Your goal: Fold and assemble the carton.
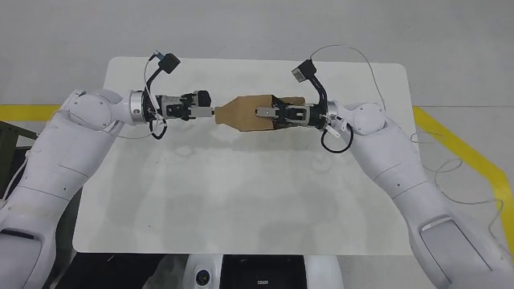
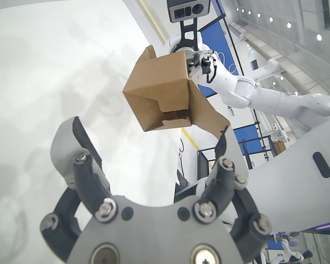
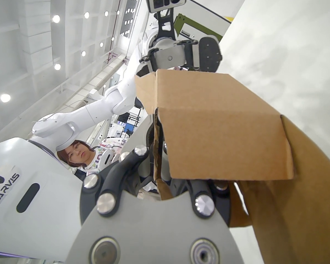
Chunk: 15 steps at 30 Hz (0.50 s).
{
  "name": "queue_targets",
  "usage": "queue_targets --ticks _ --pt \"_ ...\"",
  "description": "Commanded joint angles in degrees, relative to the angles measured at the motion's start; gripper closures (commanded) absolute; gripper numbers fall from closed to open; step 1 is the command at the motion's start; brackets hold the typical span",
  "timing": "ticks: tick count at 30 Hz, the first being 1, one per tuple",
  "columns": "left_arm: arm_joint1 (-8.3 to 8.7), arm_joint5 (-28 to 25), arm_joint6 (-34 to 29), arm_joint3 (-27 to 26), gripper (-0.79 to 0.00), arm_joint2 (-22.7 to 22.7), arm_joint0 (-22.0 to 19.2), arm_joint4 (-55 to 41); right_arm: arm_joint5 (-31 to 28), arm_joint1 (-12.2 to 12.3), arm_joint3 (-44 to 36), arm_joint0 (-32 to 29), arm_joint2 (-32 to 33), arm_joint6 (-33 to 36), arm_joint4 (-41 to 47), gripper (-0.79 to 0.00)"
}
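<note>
A brown carton (image 1: 245,113) is held above the back middle of the white table (image 1: 241,209). My right gripper (image 1: 269,113) is shut on its wall at one end; in the right wrist view the carton (image 3: 217,127) hides part of that gripper (image 3: 162,177). The carton's other end (image 2: 159,94) is partly folded, with one long flap still sticking out. My left gripper (image 2: 151,138) stands open just short of that end, and the long flap reaches one of its fingertips (image 2: 222,142). In the top view the left gripper (image 1: 210,113) sits right at the carton's end.
The table's surface below and in front of the carton is bare white. Yellow floor tape (image 1: 450,140) runs beside the table on both sides. Both forearms stretch out to the table's side edges.
</note>
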Motion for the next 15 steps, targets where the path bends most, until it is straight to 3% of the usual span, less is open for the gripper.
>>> queue_targets --ticks 1,9,15 --pt "0.18 -0.1 0.1 -0.7 -0.785 -0.3 0.2 -0.1 0.6 0.0 -0.3 -0.2 0.2 -0.7 -1.0 0.0" --pt "0.53 -1.0 1.0 -3.4 -0.785 -0.5 1.3 2.3 2.2 -0.1 -2.2 -0.7 0.3 -2.3 -3.4 0.0" --pt "0.01 -1.5 2.6 -1.3 -0.785 -0.1 1.1 5.6 1.8 -0.2 -3.2 -0.9 0.8 -1.7 -2.7 0.0"
